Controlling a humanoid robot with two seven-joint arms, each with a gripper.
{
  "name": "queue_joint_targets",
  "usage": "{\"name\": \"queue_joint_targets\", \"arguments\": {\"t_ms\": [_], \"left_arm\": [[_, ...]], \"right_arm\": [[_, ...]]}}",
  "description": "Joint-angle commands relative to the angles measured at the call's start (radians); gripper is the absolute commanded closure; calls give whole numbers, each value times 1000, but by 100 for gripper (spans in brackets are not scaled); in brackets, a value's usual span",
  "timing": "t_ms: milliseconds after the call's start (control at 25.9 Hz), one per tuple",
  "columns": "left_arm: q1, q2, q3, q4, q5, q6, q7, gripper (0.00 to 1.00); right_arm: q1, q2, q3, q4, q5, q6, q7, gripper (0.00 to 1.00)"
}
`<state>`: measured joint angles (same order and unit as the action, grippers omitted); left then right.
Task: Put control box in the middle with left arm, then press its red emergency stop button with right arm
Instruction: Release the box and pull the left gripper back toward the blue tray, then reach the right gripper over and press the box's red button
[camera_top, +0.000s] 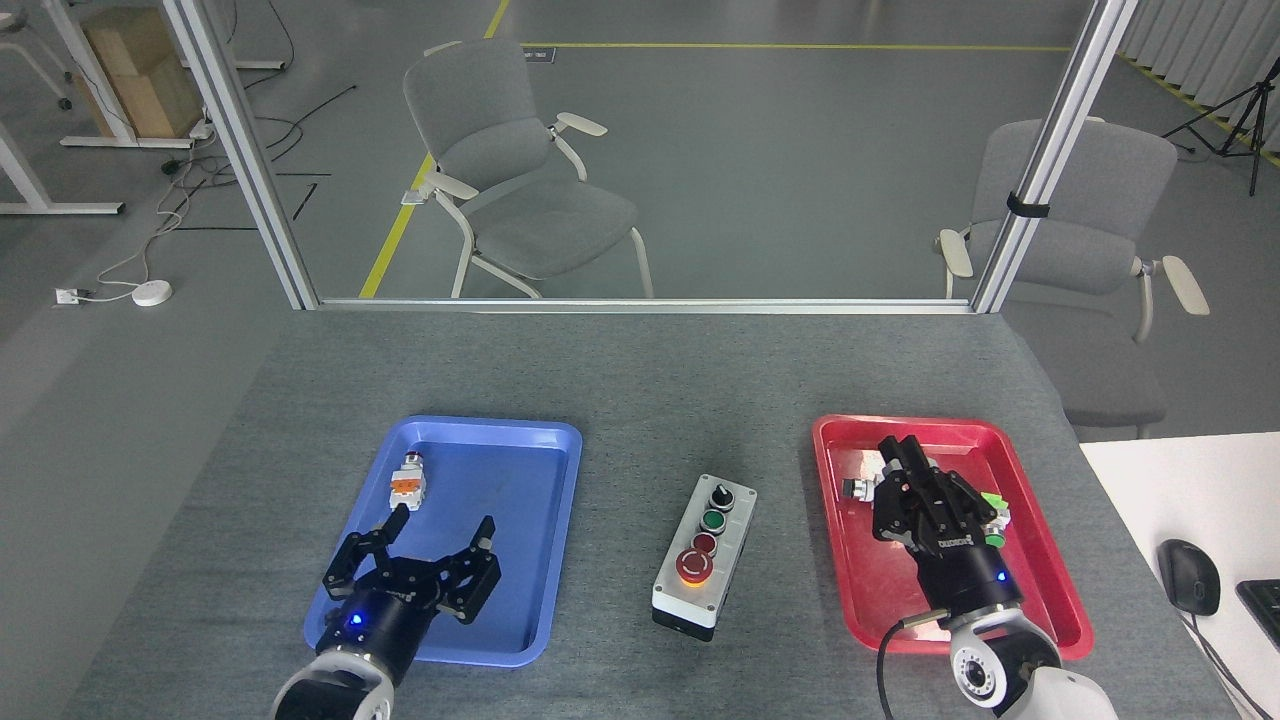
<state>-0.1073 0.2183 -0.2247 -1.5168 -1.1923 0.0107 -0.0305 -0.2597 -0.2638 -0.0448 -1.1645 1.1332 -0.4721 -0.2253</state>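
The control box (704, 553) sits on the grey cloth of the bench (640, 380), in the open strip between the blue tray (555, 520) and the red tray (860, 600), a little toward the near edge, and nothing is touching it. The left pincer (440, 530) hangs over the near end of the blue tray with its fingers spread wide and empty, so the placing step looks done. Now it's the right arm's turn: the right pincer (905, 460) is over the red tray, well apart from the box, with its fingers drawn together into a narrow tip. That's a decent shape for poking. The target is the red emergency stop button (692, 567), the big mushroom head at the box's near end, right beside the smaller dark-red button (703, 543). To do this well, the pincer should cross toward the bench's middle, line up square above the big head, then push straight down. Come in slanted and the box, loose on the cloth, could skid or tip instead of clicking.
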Motion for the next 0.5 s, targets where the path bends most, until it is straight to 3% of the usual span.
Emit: {"name": "queue_joint_targets", "arguments": {"t_ms": [0,77,270,464], "left_arm": [[-54,-1,93,1,80,2,0,1],[-64,-1,110,0,112,2,0,1],[-68,-2,116,-2,114,8,1,1],[-64,-1,119,0,114,8,32,1]], "right_arm": [[-59,0,66,60,0,-198,11,100],[-70,11,128,62,0,-200,44,100],[-105,9,295,105,-1,-212,264,100],[-116,35,329,167,-1,-207,294,100]]}}
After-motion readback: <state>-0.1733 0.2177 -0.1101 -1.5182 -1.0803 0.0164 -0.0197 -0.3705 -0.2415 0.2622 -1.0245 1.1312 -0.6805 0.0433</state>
